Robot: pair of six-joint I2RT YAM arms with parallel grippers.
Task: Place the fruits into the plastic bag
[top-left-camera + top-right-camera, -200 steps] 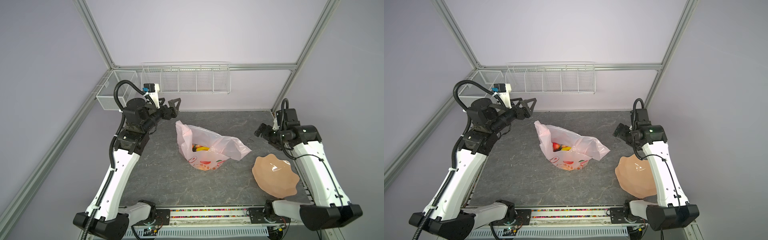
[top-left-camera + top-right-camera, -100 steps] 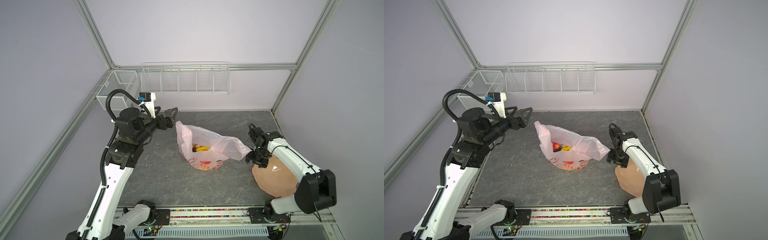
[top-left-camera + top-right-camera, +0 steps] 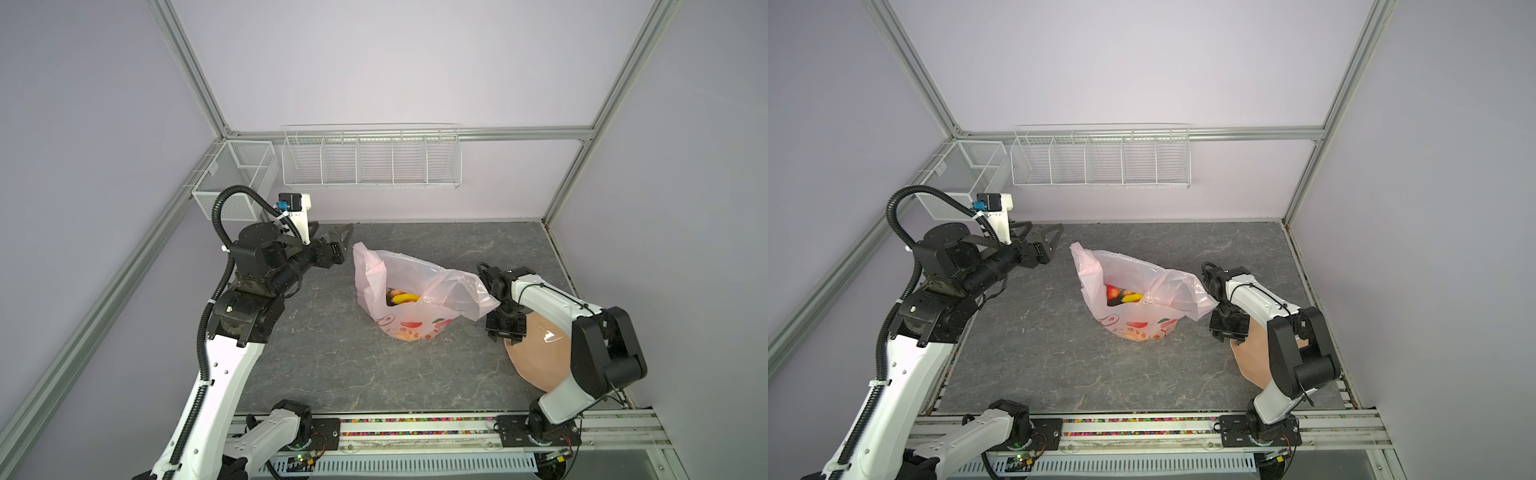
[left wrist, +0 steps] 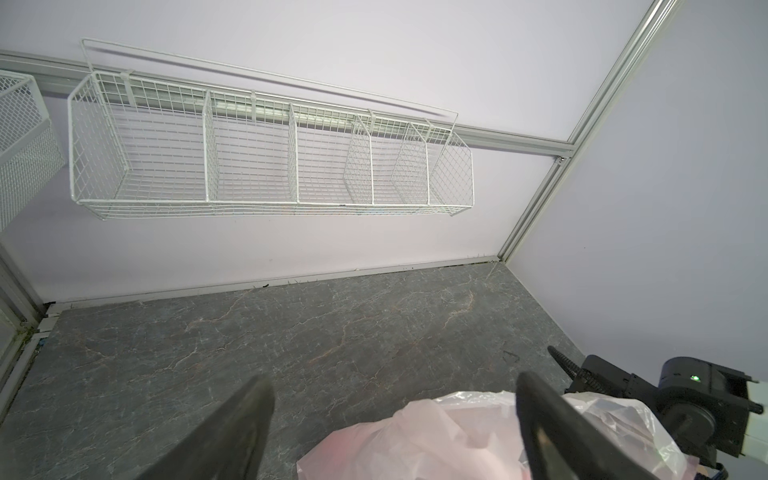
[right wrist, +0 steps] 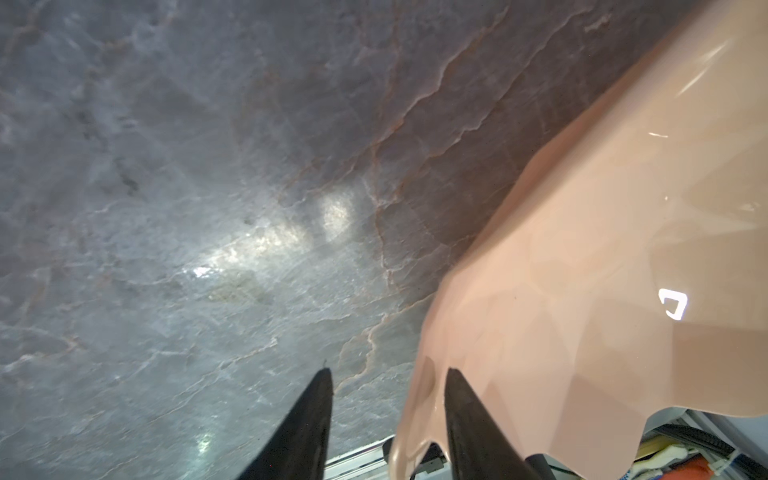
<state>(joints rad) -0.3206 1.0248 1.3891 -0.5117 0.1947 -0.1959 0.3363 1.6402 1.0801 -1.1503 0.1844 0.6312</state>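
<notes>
**Two grippers, one filled bag: how things stood**

You had the left gripper (image 4: 392,384) spread wide and empty, its fingers held above the table (image 3: 332,353). The plastic bag (image 3: 415,299) sat just ahead of and below those fingertips. Its mouth gaped upward, and one handle loop (image 3: 365,259) stood nearest them. The fruits (image 3: 1123,293) lay inside the bag, further ahead of that gripper. A yellow banana, a red round fruit and something dark showed through the mouth in a top view. No fruit showed on the table or on the peach plate (image 5: 602,249).

Your right gripper (image 5: 388,374) pointed down with its jaws part-way apart, straddling the plate's wavy rim. One finger was over the plate's face and the other over bare table. A gap showed at the rim, so nothing was clamped. The bag's other handle (image 3: 471,293) draped close behind that gripper's wrist; whether it touched could not be told.

Handling, as a judgement: the bag was thin, soft, crinkly film, light in itself and likely to slump or slide if pushed. You would best have pinched it at a handle loop or the mouth's edge, never the belly. The fruits looked small, light, smooth and prone to roll, so each was best held across its middle. The loading appeared finished.
</notes>
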